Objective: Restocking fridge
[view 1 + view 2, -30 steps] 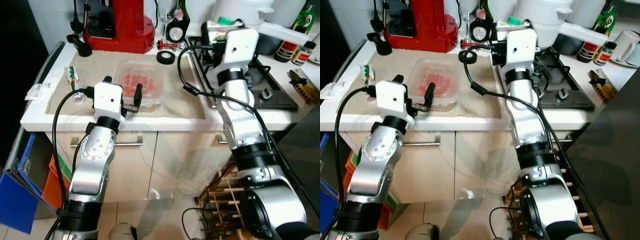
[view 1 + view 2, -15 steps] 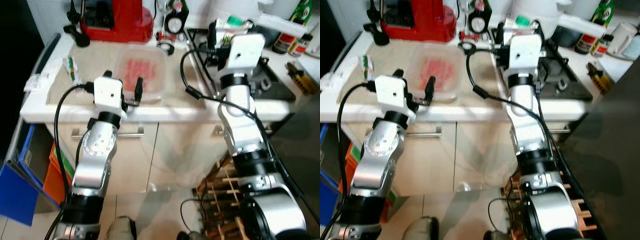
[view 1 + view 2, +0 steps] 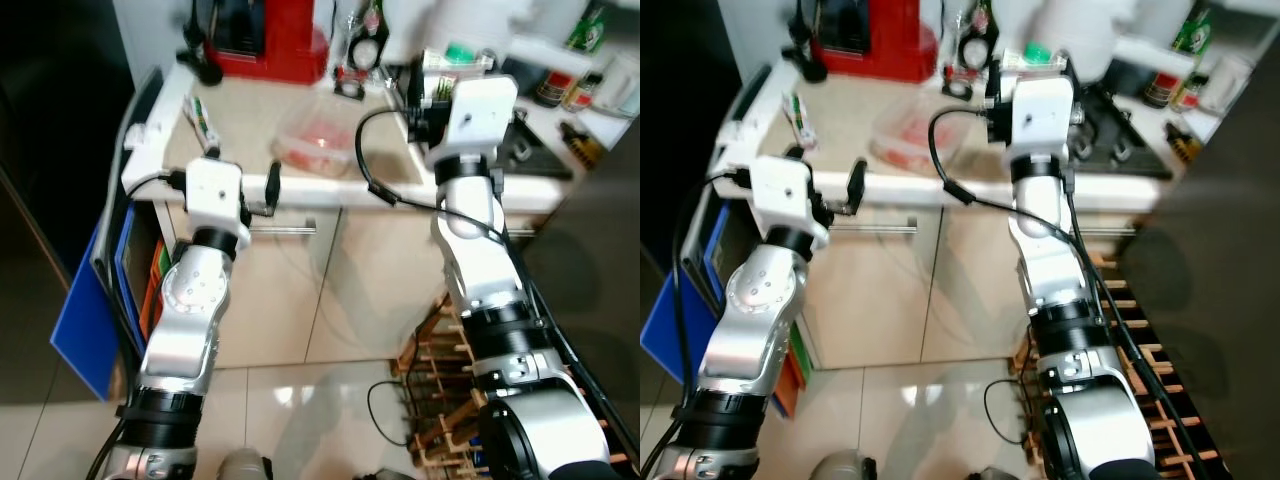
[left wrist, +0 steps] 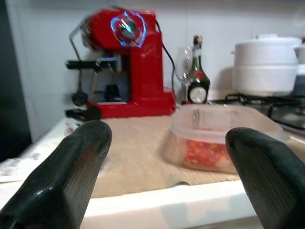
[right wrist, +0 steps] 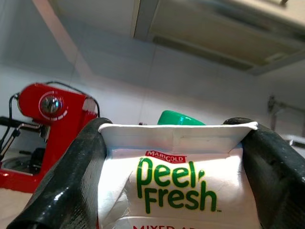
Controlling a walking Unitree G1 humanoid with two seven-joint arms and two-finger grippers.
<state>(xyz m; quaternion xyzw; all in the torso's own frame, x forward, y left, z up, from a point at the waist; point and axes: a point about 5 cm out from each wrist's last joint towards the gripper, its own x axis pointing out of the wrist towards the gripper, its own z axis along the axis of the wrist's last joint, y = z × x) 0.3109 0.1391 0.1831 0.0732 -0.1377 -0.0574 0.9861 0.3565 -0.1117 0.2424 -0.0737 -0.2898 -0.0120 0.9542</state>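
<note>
I judge restocking barely begun: my right end effector (image 5: 174,167) grips the juice carton (image 5: 178,179) at upper centre, my left end effector (image 4: 167,171) hangs released just above table (image 3: 300,195) height, and the meat tub (image 4: 224,138), blurry, still waits there.

White counter (image 3: 470,190), cream cabinets (image 3: 375,280), glossy tile floor (image 3: 320,410).

Juice carton (image 5: 178,183): white, green "Peel Fresh" lettering, red brand banner, green cap (image 5: 180,118); coffee machine (image 4: 127,67): red, blue-lit dial; lidded tub (image 4: 223,137): clear, red contents; bench (image 4: 157,202): white, under beige cloth (image 4: 138,152); end effector fingers (image 4: 71,176): black.
</note>
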